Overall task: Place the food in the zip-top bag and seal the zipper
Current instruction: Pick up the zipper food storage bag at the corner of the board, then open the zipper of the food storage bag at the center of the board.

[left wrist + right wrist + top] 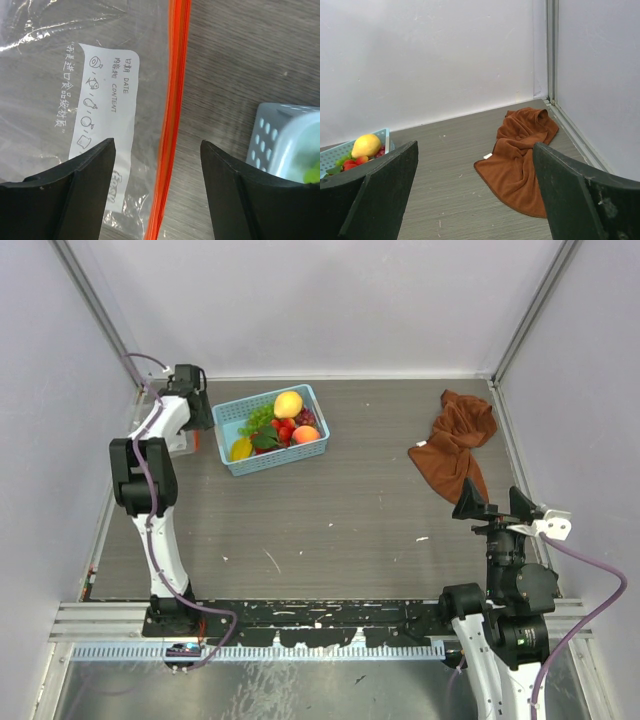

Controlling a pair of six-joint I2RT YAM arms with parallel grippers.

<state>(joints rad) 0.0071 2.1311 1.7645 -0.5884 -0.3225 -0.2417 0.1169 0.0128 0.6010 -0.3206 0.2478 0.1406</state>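
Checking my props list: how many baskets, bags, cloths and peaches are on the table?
Light-blue perforated plastic basket: 1
Clear zip-top plastic bag: 1
Rust-brown cloth: 1
Yellow-orange toy peach and orange-red toy peach: 2
Total: 5

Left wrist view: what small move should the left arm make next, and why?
Probably lower the left end effector and close on the zipper edge, to take hold of the bag's mouth. It stands open astride the red-orange strip with nothing gripped, the bag lies flat on the table, and the fruit sits in the basket, not yet bagged.
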